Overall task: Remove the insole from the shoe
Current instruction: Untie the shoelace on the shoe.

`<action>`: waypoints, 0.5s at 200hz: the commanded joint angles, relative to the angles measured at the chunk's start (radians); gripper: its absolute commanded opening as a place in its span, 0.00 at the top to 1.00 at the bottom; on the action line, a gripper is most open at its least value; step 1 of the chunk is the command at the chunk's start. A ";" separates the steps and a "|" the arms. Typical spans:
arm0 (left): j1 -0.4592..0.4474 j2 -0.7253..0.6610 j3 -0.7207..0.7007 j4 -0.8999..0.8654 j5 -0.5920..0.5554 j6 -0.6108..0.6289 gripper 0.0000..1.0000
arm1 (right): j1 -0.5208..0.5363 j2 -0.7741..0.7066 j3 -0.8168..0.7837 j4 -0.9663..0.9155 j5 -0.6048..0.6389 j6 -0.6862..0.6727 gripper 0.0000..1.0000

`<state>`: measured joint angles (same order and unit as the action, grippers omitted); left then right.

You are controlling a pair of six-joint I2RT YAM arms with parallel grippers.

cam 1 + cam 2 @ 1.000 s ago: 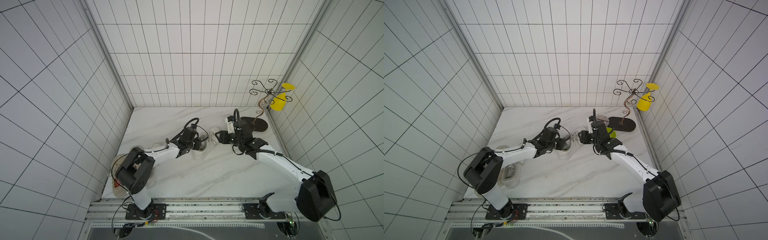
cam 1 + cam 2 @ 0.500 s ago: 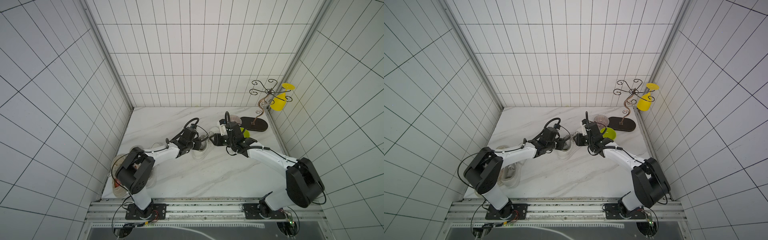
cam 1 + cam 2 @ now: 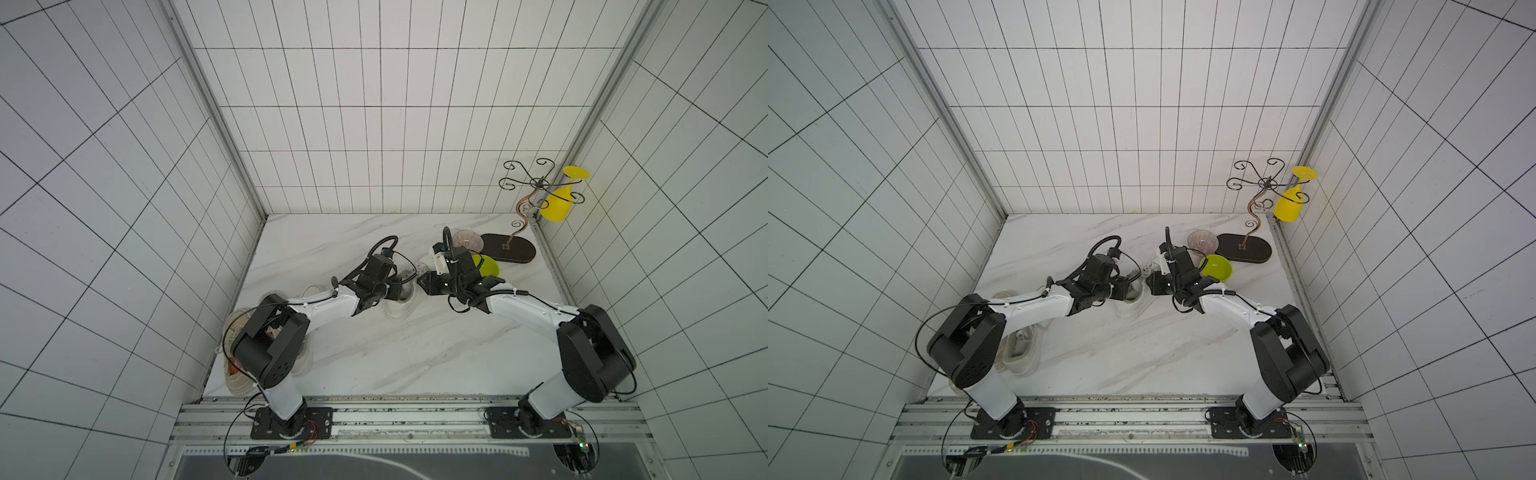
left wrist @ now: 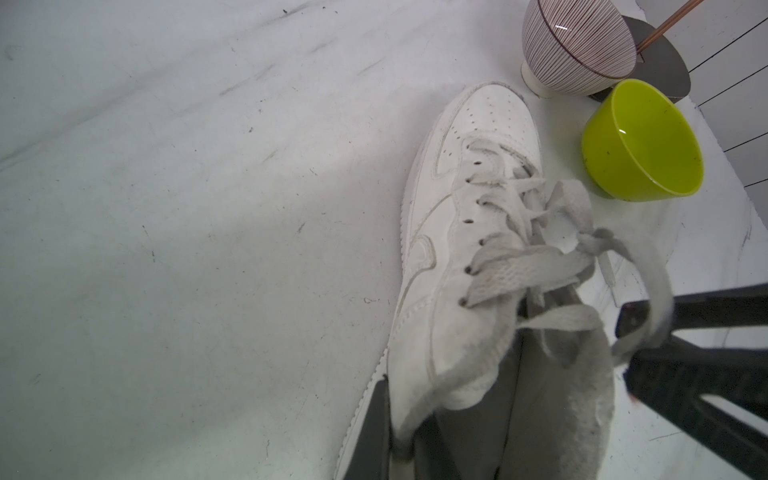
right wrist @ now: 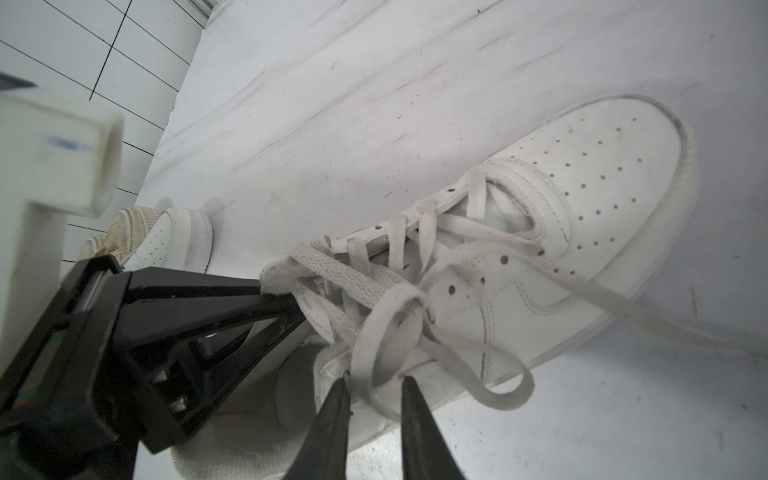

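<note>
The insole lies hidden inside the white shoe (image 5: 561, 208), mid-table (image 5: 415, 83). The left gripper (image 4: 405, 432) has its jaws clamped on the collar (image 4: 457, 374). The right gripper (image 5: 374, 395) has its jaws narrowly apart astride a lace loop (image 5: 386, 332). The step looks like opening the shoe. Next, something must reach the insole's heel edge.

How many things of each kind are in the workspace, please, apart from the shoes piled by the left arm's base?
Shoes: 1, the white shoe between the grippers
Bowls: 2, the striped bowl and the green bowl
Stemmed glasses: 1, the yellow glass hanging on the stand
Stands: 1, the wire stand
Total: 5
</note>
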<state>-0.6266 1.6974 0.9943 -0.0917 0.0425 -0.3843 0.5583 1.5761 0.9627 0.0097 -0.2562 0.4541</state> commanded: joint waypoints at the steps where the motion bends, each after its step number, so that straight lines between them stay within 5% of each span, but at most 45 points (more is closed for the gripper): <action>1: 0.006 -0.021 -0.011 -0.022 -0.024 0.004 1.00 | 0.011 0.015 -0.011 0.015 -0.009 -0.010 0.82; 100: 0.024 -0.028 -0.013 -0.051 -0.089 -0.025 1.00 | 0.019 -0.033 -0.014 -0.009 0.027 -0.018 1.00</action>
<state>-0.6262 1.6962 0.9943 -0.0952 0.0235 -0.3916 0.5632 1.5757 0.9627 0.0113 -0.2558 0.4435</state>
